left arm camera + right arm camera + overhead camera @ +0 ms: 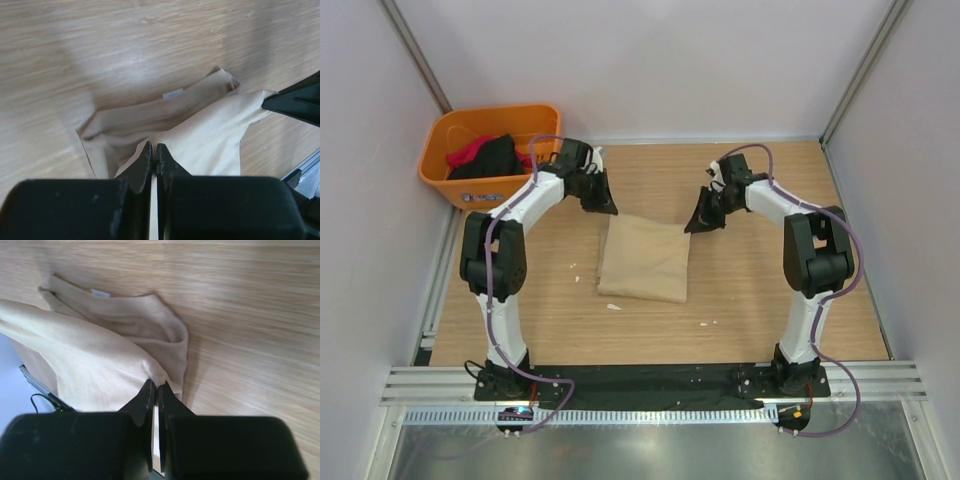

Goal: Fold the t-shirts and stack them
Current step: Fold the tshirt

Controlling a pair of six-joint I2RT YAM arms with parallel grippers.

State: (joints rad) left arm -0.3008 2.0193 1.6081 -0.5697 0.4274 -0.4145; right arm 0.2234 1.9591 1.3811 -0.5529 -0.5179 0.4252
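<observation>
Top external view: tan t-shirt (643,260) sits folded in the middle of the table (770,300). Both the left gripper (154,156) and right gripper (156,390) are pinched tight on its far corners, probably so that edge lifts evenly. The black and red shirts (485,157) sit in the basket (495,113), far-left corner.

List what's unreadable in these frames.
- Basket contents, top view: wall hides most; shirt count unclear.
- Tan shirt far corners, top view: covered by both jaws.
- Shirt tag, left wrist: too small to read.
- Specks on table, top view: too small to identify.
</observation>
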